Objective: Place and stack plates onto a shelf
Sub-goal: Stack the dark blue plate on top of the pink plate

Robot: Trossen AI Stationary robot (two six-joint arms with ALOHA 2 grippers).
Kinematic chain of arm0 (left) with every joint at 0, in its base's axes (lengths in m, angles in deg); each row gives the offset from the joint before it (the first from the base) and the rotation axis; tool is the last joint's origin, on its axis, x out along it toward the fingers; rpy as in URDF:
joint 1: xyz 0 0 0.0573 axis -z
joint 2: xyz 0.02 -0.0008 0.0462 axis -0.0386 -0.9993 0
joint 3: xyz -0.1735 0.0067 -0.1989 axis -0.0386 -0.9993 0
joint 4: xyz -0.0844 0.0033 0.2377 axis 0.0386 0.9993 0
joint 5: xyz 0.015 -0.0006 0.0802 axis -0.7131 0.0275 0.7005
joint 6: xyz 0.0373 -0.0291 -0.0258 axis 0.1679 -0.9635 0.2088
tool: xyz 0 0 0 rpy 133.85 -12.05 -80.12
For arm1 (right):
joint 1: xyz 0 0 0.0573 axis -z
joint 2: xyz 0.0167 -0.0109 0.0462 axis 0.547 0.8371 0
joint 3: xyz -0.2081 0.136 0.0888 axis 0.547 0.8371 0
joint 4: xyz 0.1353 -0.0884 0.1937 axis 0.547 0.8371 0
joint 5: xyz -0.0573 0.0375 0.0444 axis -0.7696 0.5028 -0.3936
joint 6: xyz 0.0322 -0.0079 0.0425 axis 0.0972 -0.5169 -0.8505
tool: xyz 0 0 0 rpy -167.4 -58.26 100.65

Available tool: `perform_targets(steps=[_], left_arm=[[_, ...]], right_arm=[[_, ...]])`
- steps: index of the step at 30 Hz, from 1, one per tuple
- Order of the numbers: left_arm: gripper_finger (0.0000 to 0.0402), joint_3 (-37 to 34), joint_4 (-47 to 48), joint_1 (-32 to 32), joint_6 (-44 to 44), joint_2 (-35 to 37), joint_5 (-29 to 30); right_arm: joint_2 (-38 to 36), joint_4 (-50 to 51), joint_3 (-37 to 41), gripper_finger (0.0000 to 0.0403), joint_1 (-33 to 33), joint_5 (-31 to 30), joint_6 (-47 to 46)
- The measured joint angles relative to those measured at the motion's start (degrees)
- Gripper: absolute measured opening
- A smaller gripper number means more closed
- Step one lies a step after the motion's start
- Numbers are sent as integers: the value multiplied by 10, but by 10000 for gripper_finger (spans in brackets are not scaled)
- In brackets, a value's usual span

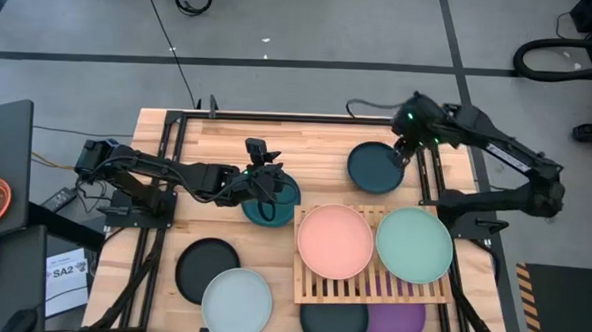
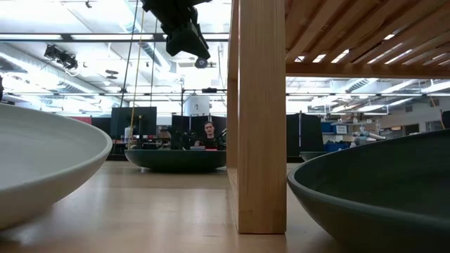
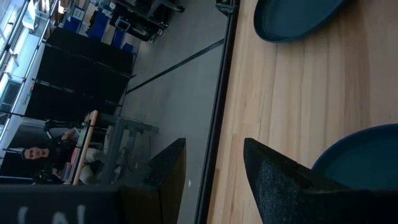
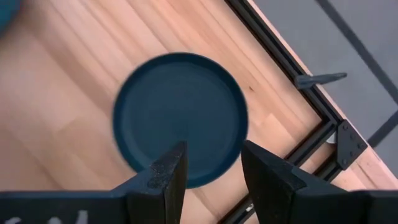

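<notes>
A teal plate (image 1: 274, 207) lies flat mid-table, and my left gripper (image 1: 264, 179) hovers open above it; the low view shows this gripper (image 2: 184, 31) well above the plate (image 2: 176, 159). A dark navy plate (image 1: 373, 167) rests flat near the far right corner. My right gripper (image 4: 211, 171) hangs open above its rim, pointing down. The slatted shelf (image 1: 371, 285) carries a pink plate (image 1: 335, 240) and a mint plate (image 1: 414, 244) side by side. Under it lie a dark plate (image 1: 334, 324) and a purple plate (image 1: 397, 323).
A black plate (image 1: 208, 269) and a pale blue-grey plate (image 1: 237, 304) lie on the table's near left part. A shelf leg (image 2: 260, 112) stands in front of the low camera. Black frame rails (image 1: 166, 170) run along the table's sides. A person (image 2: 209, 133) sits in the room beyond.
</notes>
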Motion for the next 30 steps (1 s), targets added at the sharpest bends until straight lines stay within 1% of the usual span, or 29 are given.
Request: perform_targets(steps=[4,8,13,18,23,26,30], left_arm=[[167,0,0,0,0,0,0],[167,0,0,0,-8,0,0],[167,0,0,0,-57,0,0],[167,0,0,0,-55,0,0],[167,0,0,0,-55,0,0],[167,0,0,0,-55,0,0],[167,0,0,-1,-55,0,0]], right_arm=[[48,-16,0,158,60,29,38],[89,-15,0,158,97,57,61],[132,-15,0,158,122,43,38],[162,-7,8,158,143,34,36],[169,-7,22,158,177,41,36],[151,-19,39,158,201,49,41],[113,-85,81,158,218,97,43]])
